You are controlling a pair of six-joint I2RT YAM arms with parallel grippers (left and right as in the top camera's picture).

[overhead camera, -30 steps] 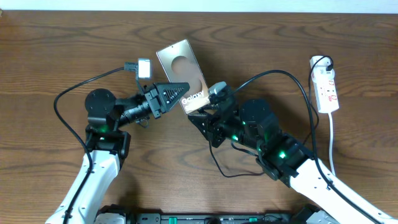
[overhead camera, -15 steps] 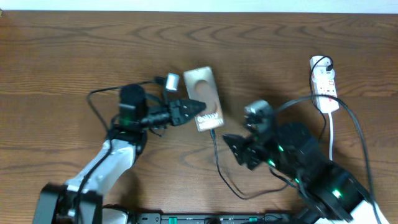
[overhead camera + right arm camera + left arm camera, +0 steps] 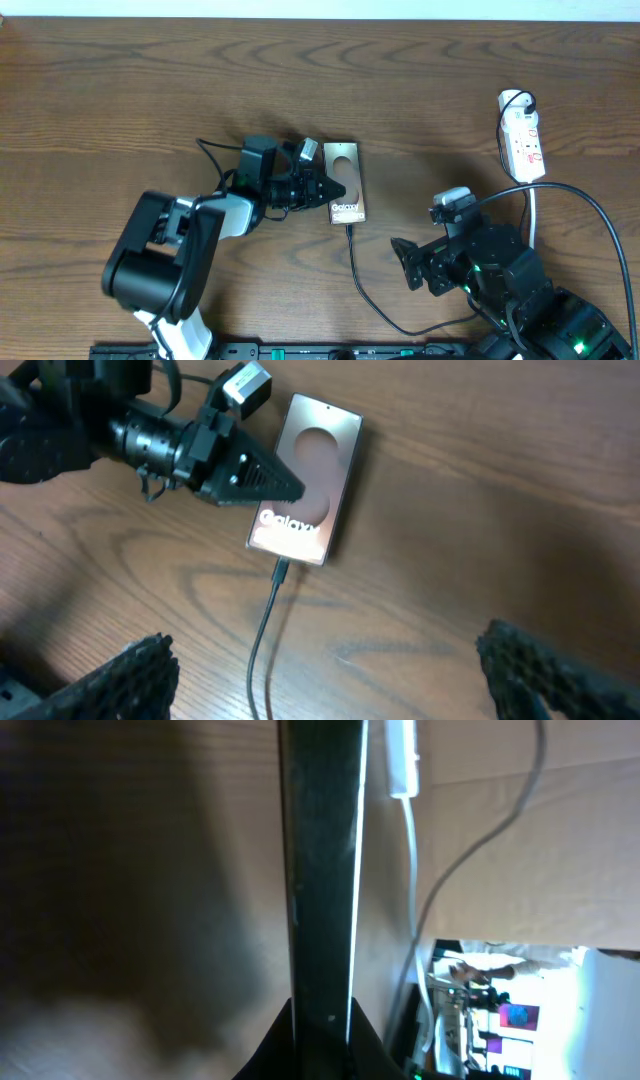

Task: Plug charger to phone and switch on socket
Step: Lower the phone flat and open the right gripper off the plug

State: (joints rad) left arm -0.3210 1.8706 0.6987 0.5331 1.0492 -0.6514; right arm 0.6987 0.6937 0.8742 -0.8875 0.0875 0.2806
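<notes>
Left gripper [image 3: 335, 190]: your left arm comes in from the phone's left side, jaws pinched tight on its long left edge, partway down. On the left wrist cam the phone shows edge-on, a dark strip running straight up from between the fingers.
Phone [image 3: 352, 178]: face up near the middle of the table [image 3: 150, 90], with the "Galaxy" end toward the robot's base. Can't tell if it's resting on the wood or held just above it.
Charger [image 3: 354, 270]: thin black cable. Its tip [image 3: 349, 228] sits right at the phone's near short edge and looks plugged in, but it's too small to say it's fully seated. From there the cable runs toward the base, bends right and disappears by your right arm.
Right gripper [image 3: 405, 265]: spread wide, nothing in it. On the right wrist cam the fingers [image 3: 130, 675] sit in the bottom corners with bare wood between them. It's well apart from the phone, off to the right and nearer the base.
Socket [image 3: 524, 140]: white strip at the far right of the table, well apart from both grippers. Black plug [image 3: 520, 100] in its far end, white cord [image 3: 535, 215] trailing off the near end. Red marks show, but you can't read the switch position.
</notes>
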